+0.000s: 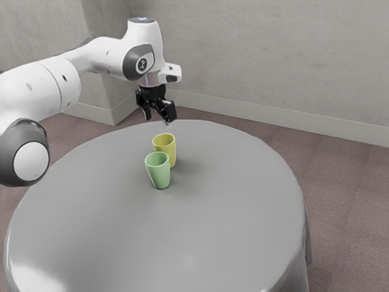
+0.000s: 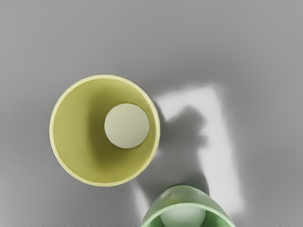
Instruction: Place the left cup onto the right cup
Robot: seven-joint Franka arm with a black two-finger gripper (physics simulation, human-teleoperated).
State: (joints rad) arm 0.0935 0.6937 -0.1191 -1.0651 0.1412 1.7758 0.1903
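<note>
Two cups stand upright and close together on the round grey table. The yellow cup is the farther one, and the green cup sits just in front of it, toward the exterior view's left. My gripper hangs open a short way above the yellow cup, holding nothing. The wrist view looks straight down into the yellow cup, with the green cup beside it and partly cut off.
The grey cloth-covered table drops off at its curved edge on all sides. Bare tabletop spreads in front of the cups and toward the exterior view's right. Behind the table are a grey wall and a brown floor.
</note>
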